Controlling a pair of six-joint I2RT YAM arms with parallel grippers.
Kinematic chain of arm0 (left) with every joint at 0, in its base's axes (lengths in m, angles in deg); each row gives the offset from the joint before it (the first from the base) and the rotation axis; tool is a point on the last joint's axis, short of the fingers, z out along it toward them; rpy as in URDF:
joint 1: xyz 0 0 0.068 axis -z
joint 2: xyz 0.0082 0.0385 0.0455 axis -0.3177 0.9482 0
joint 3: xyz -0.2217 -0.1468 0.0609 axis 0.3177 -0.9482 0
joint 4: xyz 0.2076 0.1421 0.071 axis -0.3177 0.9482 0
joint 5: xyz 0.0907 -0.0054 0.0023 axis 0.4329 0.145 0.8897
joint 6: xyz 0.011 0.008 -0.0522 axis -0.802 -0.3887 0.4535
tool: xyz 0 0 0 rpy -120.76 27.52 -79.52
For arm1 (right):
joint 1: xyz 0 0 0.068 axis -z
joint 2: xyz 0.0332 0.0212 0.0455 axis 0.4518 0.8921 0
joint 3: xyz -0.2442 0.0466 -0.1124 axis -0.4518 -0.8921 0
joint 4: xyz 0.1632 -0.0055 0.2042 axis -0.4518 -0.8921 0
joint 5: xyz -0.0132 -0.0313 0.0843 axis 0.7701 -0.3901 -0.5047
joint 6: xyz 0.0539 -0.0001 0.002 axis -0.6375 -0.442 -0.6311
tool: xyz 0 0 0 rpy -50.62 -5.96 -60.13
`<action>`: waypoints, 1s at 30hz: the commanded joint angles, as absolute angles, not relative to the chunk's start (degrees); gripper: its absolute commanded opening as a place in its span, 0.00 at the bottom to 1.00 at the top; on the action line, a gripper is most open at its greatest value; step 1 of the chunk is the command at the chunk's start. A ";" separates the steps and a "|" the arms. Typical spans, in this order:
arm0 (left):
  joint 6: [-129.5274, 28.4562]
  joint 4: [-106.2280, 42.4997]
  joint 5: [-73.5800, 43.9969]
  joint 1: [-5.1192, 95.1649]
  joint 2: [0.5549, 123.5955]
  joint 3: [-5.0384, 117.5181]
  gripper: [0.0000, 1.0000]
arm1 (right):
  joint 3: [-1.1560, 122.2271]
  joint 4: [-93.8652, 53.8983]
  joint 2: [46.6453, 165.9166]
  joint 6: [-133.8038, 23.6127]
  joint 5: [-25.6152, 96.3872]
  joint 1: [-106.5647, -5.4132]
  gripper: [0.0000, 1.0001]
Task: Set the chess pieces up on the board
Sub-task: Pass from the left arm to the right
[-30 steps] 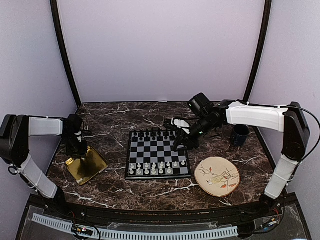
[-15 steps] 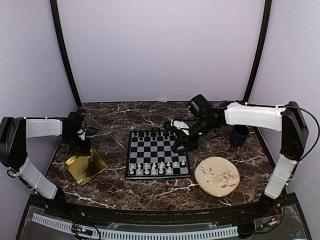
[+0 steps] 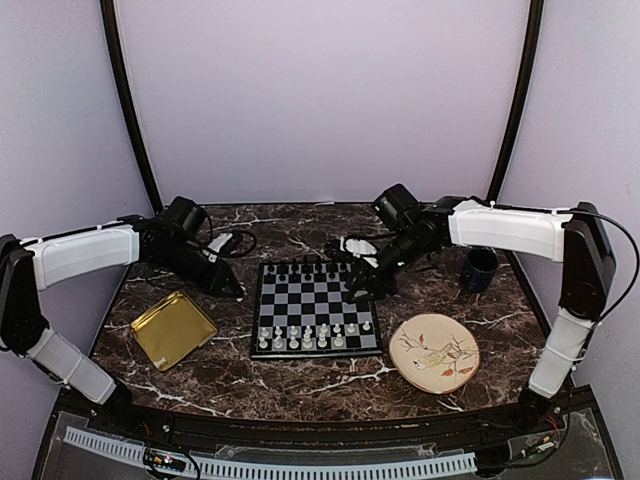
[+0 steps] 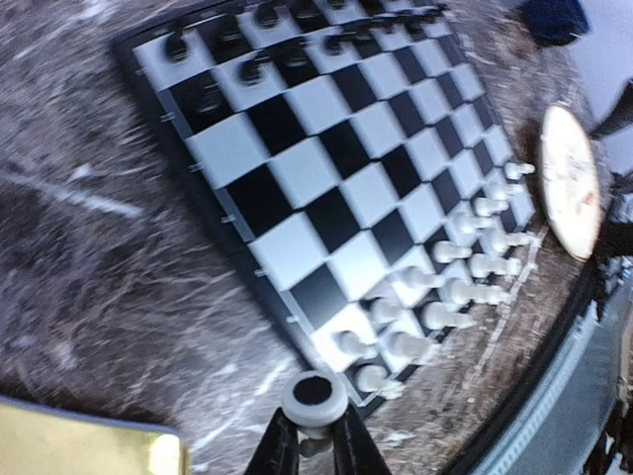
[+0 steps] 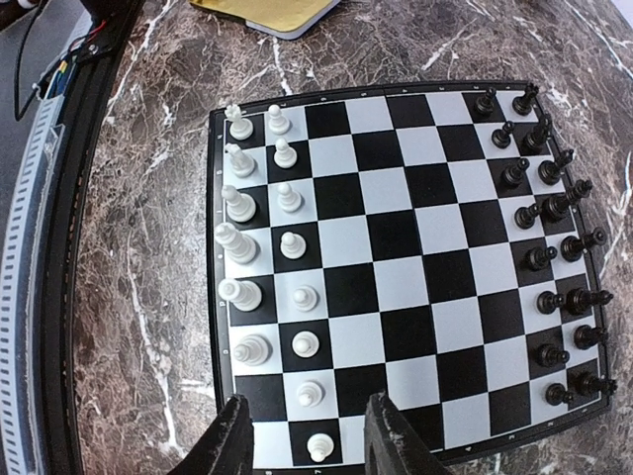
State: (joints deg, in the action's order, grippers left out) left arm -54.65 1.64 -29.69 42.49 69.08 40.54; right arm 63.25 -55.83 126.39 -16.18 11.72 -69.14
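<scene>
The board (image 3: 312,298) lies mid-table, with several white chess pieces (image 3: 307,336) in its two near rows and black chessmen (image 3: 312,268) along the far side. My left gripper (image 3: 231,286) hangs just off the board's left edge. In the left wrist view it (image 4: 315,427) is shut on a white chess piece (image 4: 315,398), seen base-first, above the marble beside the board's corner (image 4: 326,148). My right gripper (image 5: 309,440) is open and empty above the board (image 5: 425,267), over the white rows (image 5: 240,294) on its right side (image 3: 366,290).
A square gold tray (image 3: 173,328) lies left of the board and shows in the left wrist view (image 4: 79,447). A patterned round plate (image 3: 434,352) sits right of the board's near corner. A dark blue mug (image 3: 480,268) stands at the far right.
My left arm has swung from above the gold tray to the board's left edge, carrying a white piece. The right arm has barely moved.
</scene>
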 commanded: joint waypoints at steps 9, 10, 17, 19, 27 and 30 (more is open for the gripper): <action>-60.22 3.40 -57.73 50.98 86.50 55.35 0.14 | 73.11 -54.32 129.00 0.55 24.79 -76.13 0.39; -60.71 3.93 -58.84 51.28 88.03 56.60 0.14 | 73.92 -53.90 129.92 1.04 25.67 -76.88 0.40; -63.33 6.86 -67.78 51.92 95.24 63.02 0.15 | 75.82 -52.04 134.20 6.66 33.38 -82.54 0.47; -64.06 7.83 -69.55 52.11 96.65 64.46 0.14 | 76.09 -51.82 134.99 7.48 35.18 -83.41 0.47; -66.59 10.71 -71.25 52.66 98.25 66.62 0.15 | 75.99 -51.09 135.74 7.72 37.10 -84.42 0.47; -67.34 11.74 -71.73 52.78 98.63 66.65 0.15 | 75.74 -50.82 136.16 7.71 37.81 -84.86 0.46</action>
